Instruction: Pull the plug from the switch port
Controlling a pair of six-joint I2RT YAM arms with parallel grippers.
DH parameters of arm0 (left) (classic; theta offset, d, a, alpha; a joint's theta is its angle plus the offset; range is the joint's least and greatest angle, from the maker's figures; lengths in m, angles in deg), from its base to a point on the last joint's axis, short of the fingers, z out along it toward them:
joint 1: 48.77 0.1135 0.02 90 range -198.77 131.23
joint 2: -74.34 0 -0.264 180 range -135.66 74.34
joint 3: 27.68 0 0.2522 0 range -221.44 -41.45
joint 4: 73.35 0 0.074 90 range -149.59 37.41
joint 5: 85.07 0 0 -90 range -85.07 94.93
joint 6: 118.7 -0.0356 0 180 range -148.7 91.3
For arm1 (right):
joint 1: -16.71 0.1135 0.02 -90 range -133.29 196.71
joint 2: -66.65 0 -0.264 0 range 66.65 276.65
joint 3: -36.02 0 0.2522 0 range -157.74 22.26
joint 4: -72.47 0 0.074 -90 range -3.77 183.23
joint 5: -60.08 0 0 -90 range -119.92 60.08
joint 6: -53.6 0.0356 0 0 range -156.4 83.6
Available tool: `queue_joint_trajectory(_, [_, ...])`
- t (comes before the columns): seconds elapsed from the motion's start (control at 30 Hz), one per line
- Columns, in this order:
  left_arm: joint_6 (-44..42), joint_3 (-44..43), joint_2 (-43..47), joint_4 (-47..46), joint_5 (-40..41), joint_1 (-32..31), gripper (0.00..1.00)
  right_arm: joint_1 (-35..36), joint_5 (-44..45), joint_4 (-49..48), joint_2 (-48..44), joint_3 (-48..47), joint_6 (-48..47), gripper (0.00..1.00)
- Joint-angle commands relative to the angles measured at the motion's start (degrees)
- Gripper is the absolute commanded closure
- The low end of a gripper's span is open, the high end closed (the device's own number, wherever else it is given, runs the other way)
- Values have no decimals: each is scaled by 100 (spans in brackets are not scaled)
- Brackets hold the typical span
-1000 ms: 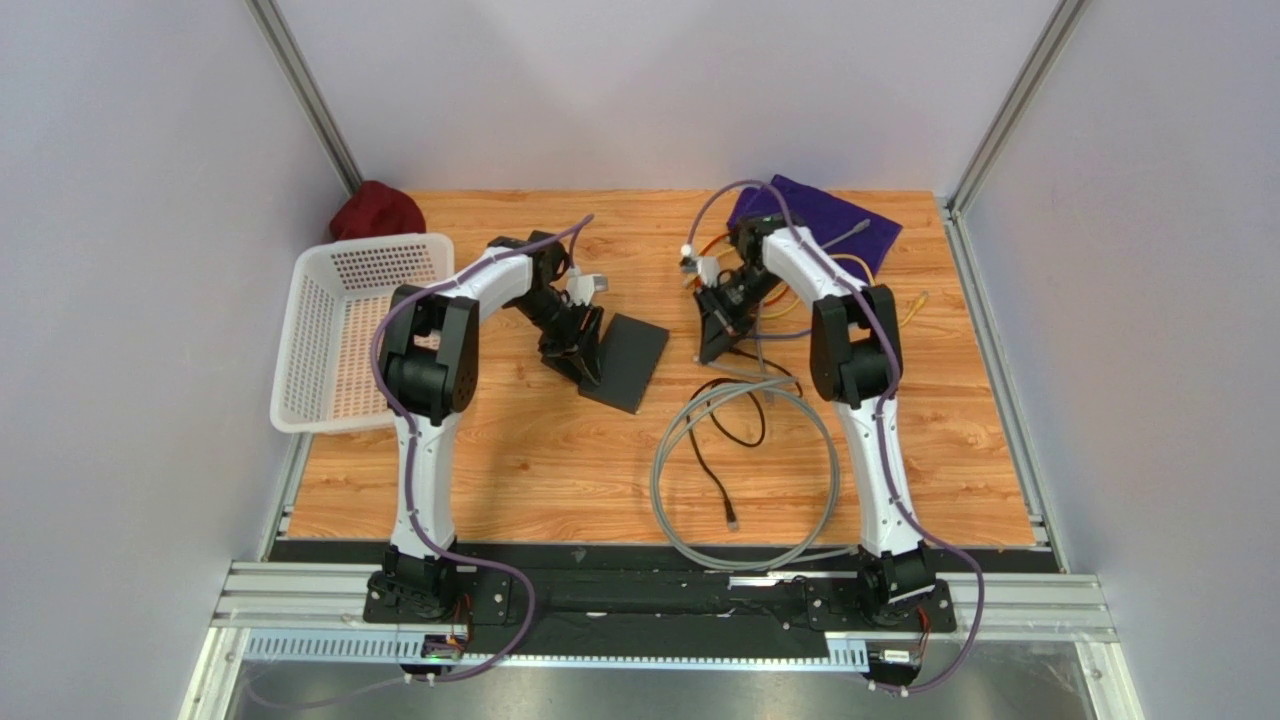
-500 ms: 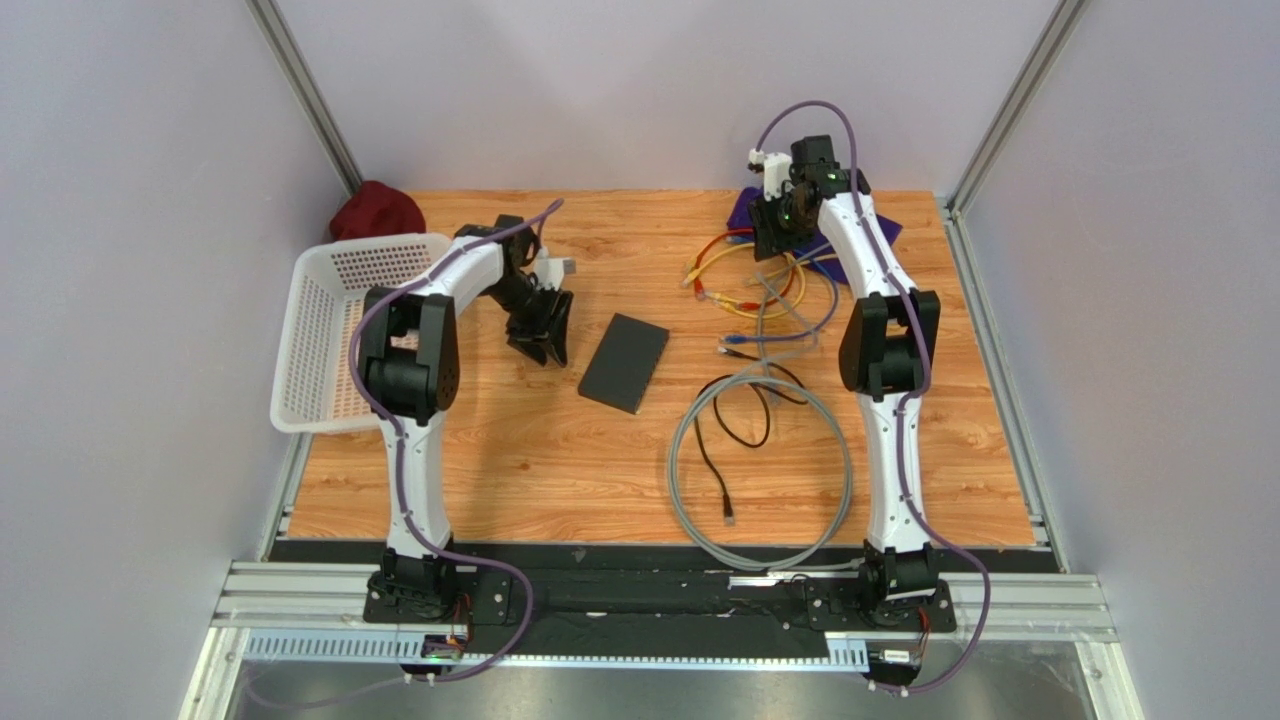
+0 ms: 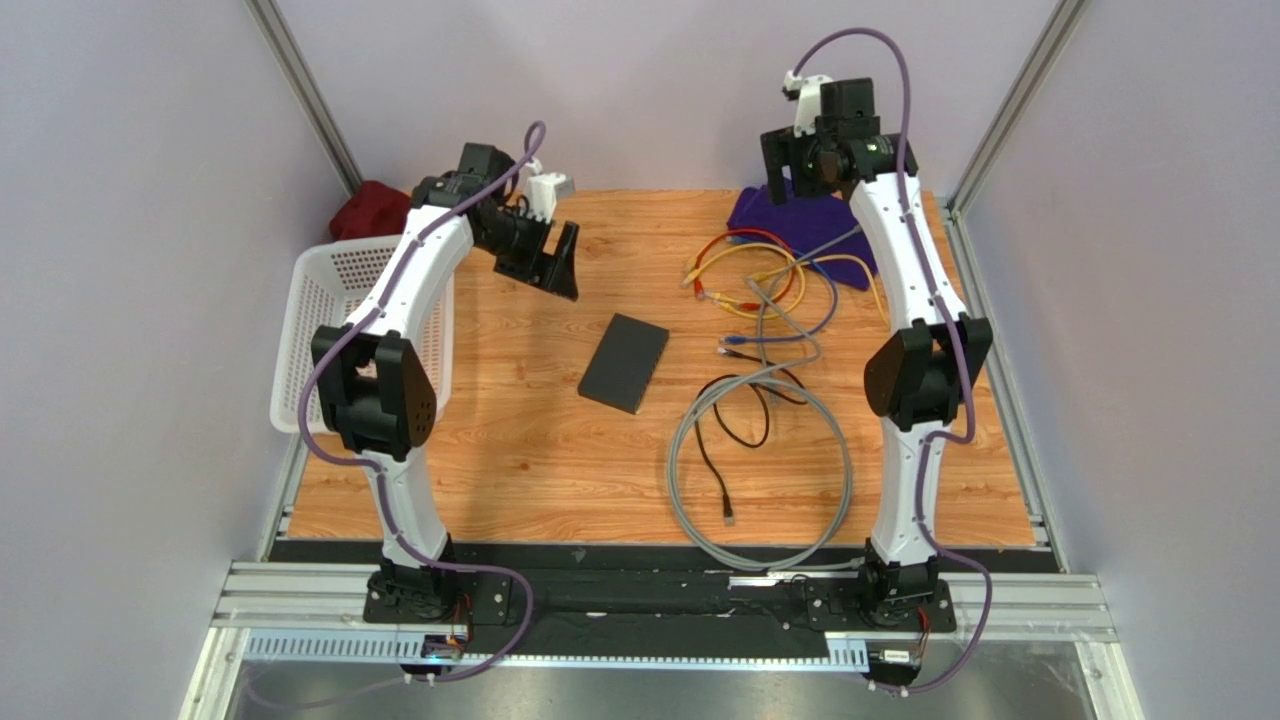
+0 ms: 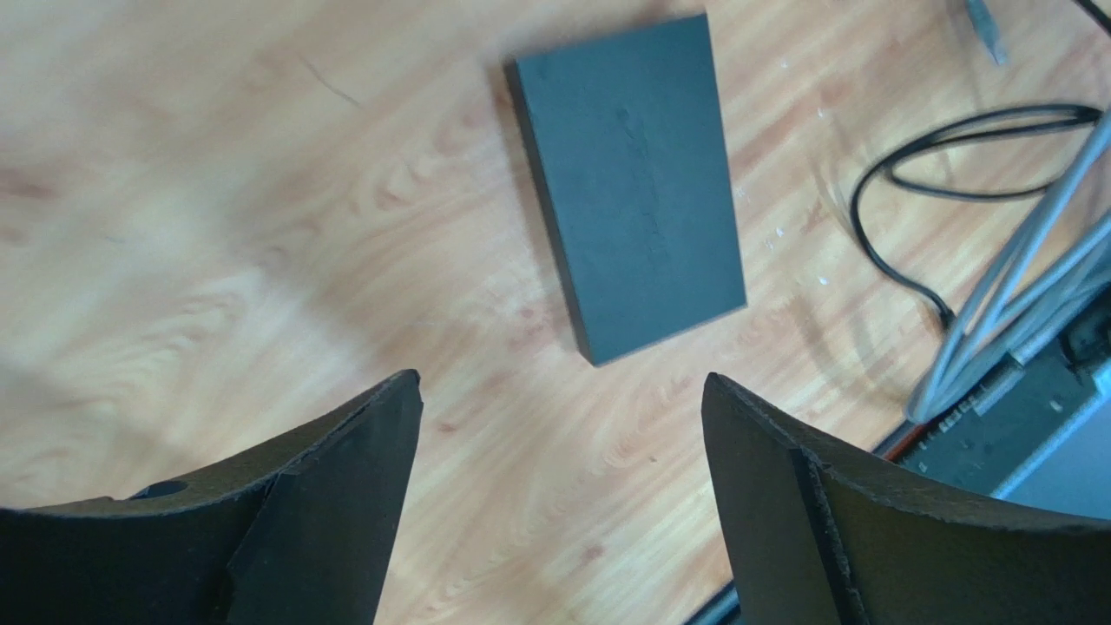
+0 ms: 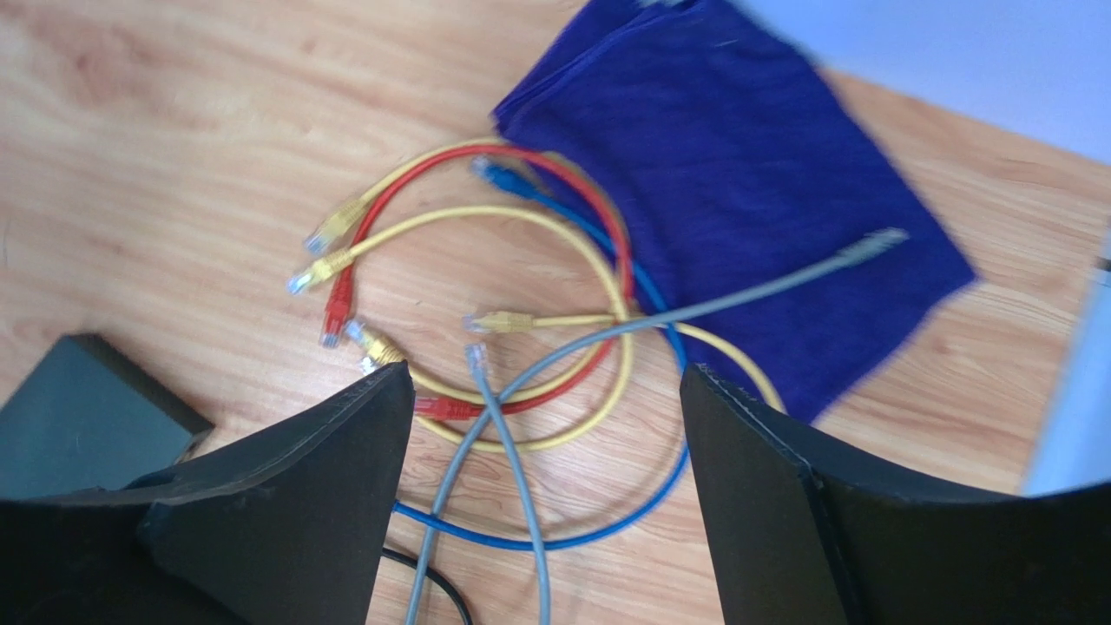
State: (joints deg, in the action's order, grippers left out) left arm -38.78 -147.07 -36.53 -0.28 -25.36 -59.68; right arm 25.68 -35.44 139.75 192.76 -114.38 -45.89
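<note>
My left gripper [image 4: 561,388] hangs high over the surface [image 3: 511,450] with its jaws spread wide and nothing between them. From there its camera looks down at a slant on the switch [image 3: 624,362], which lies flat on the wood near the middle, between my two arms, well apart from either gripper. No cable reaches the sides of the switch I can see, and its far short edge looks bare too, so I judge the plug to be out of its port already. Which loose end was the plug I cannot tell. My right gripper [image 5: 544,378] is just as wide and just as empty. It is raised at the far side, above the tangle of coloured patch cables [image 5: 621,300] that spill off the purple cloth [image 5: 743,169]. A grey cable coil [image 3: 675,458] lies nearer my bases, with one grey strand running up into the tangle and its end resting on the cloth. Both grippers being open and lifted clear makes sense if the work is over: nothing needs pinning down, and height keeps my fingers from snagging the cables or nudging the switch. The white basket [image 3: 338,330] sits at the left edge, apart from all of this.
</note>
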Motion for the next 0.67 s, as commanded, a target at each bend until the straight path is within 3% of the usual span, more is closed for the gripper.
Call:
queue_joint_trajectory(0.0, [-134, -1228, 224, 124, 417, 2, 11, 131, 1322, -88, -621, 41, 414, 20])
queue_joint_trajectory(0.1, [-12, -1854, 206, -145, 1320, 2, 5, 219, 1737, -26, -955, 137, 308, 19])
queue_joint_trajectory(0.17, [260, -1857, 250, -541, 2502, 2, 1, 219, 1896, -113, -1289, 619, 422, 18])
queue_joint_trajectory(0.3, [402, -2164, -232, -737, 3712, -51, 1, 306, 2370, -350, -1746, 1753, 477, 18])
queue_joint_trajectory(0.4, [288, -1902, -251, -798, 3933, -244, 1, 587, 2819, -544, -1747, 2290, 19, 18])
queue_joint_trajectory(0.63, [226, -1576, -40, -824, 3854, -648, 1, 931, 1941, -157, -1536, 1817, -475, 18])
